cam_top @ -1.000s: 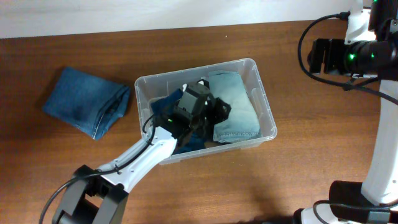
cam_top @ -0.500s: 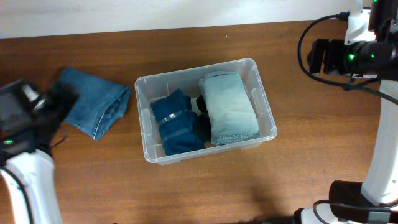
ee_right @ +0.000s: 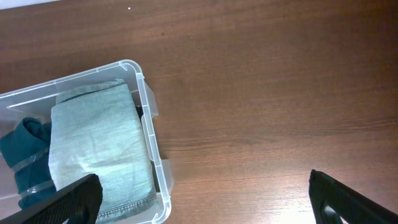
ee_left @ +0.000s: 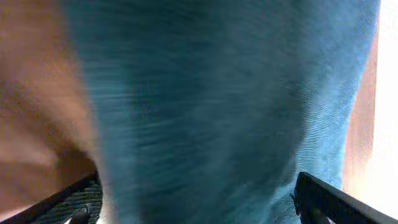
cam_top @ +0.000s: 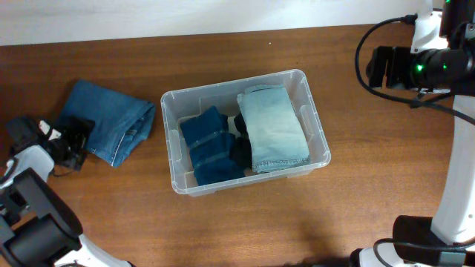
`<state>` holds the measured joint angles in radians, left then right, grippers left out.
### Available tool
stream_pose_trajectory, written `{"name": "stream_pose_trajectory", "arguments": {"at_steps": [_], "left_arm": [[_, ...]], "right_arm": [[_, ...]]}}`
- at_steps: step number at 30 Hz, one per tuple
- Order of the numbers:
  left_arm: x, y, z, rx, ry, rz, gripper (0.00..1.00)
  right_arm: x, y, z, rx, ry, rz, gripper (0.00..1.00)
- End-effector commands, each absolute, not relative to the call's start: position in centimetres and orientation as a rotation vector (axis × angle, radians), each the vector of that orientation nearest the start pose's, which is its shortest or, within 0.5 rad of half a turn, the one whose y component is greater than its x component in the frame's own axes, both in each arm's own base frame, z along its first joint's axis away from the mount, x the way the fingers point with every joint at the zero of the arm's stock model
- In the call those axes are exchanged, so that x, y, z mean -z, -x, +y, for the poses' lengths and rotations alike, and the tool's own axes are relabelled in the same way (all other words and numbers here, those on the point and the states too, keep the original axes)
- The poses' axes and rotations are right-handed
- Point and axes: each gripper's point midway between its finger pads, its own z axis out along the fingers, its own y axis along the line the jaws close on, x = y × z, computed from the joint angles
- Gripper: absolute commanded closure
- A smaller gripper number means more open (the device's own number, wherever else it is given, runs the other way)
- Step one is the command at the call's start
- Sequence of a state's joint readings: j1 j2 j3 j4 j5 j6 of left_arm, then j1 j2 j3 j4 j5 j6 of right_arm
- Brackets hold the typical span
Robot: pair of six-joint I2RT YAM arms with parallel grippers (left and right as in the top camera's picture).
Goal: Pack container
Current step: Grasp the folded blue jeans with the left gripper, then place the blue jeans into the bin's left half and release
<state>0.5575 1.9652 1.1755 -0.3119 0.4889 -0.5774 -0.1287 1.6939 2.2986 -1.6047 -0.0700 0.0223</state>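
The clear plastic container stands mid-table. It holds folded dark blue jeans, a black item and folded light blue jeans; it also shows in the right wrist view. Folded blue jeans lie on the table to its left. My left gripper is at their left edge, open, with the blurred denim filling the space between its fingers. My right gripper is raised at the far right, open and empty.
The brown wooden table runs to a white wall along the back. The right arm's cables hang at the far right.
My left arm left the container and swung to the far left, down to the folded jeans on the table. The container's contents now show uncovered. The right arm has not moved.
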Motion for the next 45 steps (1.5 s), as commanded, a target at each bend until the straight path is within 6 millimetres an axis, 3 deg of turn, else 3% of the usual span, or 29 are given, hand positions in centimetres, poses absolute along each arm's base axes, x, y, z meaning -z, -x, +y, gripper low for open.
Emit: {"name": "stream_pose_trajectory", "arguments": {"at_steps": [1,2,4,6,9,12,13,14,16,19,21,25,29,32,36,39,40,41,42,43,45], "left_arm": [[0.9,-41.2,13.3,0.724,1.227,2.393,0.38],[0.8,-41.4,12.9,0.734,1.194,2.398,0.50],[-0.8,-42.4,11.6,0.832,1.118,2.379,0.97],[-2.3,-42.8,10.9,0.901,1.072,2.354,0.99],[-6.6,-42.8,10.6,0.902,0.946,2.326,0.99],[-13.8,-42.4,10.2,0.836,0.787,2.258,0.99],[-19.0,-41.5,9.1,0.799,0.686,2.203,0.99],[-22.0,-40.8,7.9,0.783,0.619,2.171,0.99],[-26.2,-39.4,5.3,0.773,0.507,2.123,0.99],[-32.3,-36.3,-1.5,0.789,0.259,2.044,0.99],[-33.8,-34.4,-5.0,0.803,0.160,2.040,0.99],[-32.2,-32.4,-10.0,0.771,0.065,2.147,0.99],[-28.5,-31.7,-14.7,0.798,-0.048,2.300,0.99],[-24.0,-32.3,-17.9,0.808,-0.136,2.444,0.99],[-17.6,-33.4,-18.8,0.779,-0.125,2.636,0.99],[-13.2,-33.2,-17.2,0.649,-0.049,2.797,0.99],[-12.6,-33.1,-16.1,0.584,-0.019,2.824,0.91],[-12.4,-33.1,-15.0,0.525,0.016,2.838,0.68],[-12.8,-33.4,-13.7,0.481,0.057,2.832,0.17],[-13.6,-33.9,-12.6,0.465,0.085,2.809,0.07],[-15.9,-34.9,-11.4,0.461,0.080,2.748,0.01]], "right_arm": [[-35.7,-35.1,-3.3,-0.058,-0.170,2.563,0.02],[-35.7,-35.1,-3.3,-0.058,-0.169,2.564,0.02],[-35.7,-35.0,-3.3,-0.058,-0.169,2.564,0.02],[-35.7,-35.0,-3.3,-0.058,-0.169,2.566,0.02],[-35.6,-34.9,-3.3,-0.052,-0.152,2.571,0.02],[-35.7,-35.0,-3.3,-0.043,-0.128,2.570,0.01],[-35.7,-35.0,-3.3,-0.043,-0.129,2.567,0.02],[-35.7,-35.0,-3.4,-0.043,-0.129,2.566,0.02],[-35.7,-35.0,-3.4,-0.043,-0.129,2.566,0.02],[-35.7,-35.0,-3.3,-0.044,-0.129,2.569,0.02],[-35.6,-34.9,-3.3,-0.044,-0.129,2.571,0.02],[-35.6,-34.9,-3.3,-0.045,-0.129,2.571,0.01],[-35.6,-34.9,-3.3,-0.049,-0.128,2.572,0.02],[-35.6,-34.9,-3.3,-0.049,-0.128,2.575,0.01],[-35.6,-34.9,-3.3,-0.049,-0.128,2.575,0.02],[-35.6,-34.9,-3.3,-0.049,-0.128,2.575,0.02],[-35.6,-34.9,-3.3,-0.049,-0.128,2.575,0.02],[-35.6,-34.9,-3.3,-0.049,-0.128,2.575,0.02],[-35.6,-34.9,-3.3,-0.050,-0.128,2.575,0.01],[-35.6,-34.9,-3.3,-0.050,-0.128,2.575,0.01],[-35.6,-34.9,-3.2,-0.051,-0.128,2.574,0.02]]}}
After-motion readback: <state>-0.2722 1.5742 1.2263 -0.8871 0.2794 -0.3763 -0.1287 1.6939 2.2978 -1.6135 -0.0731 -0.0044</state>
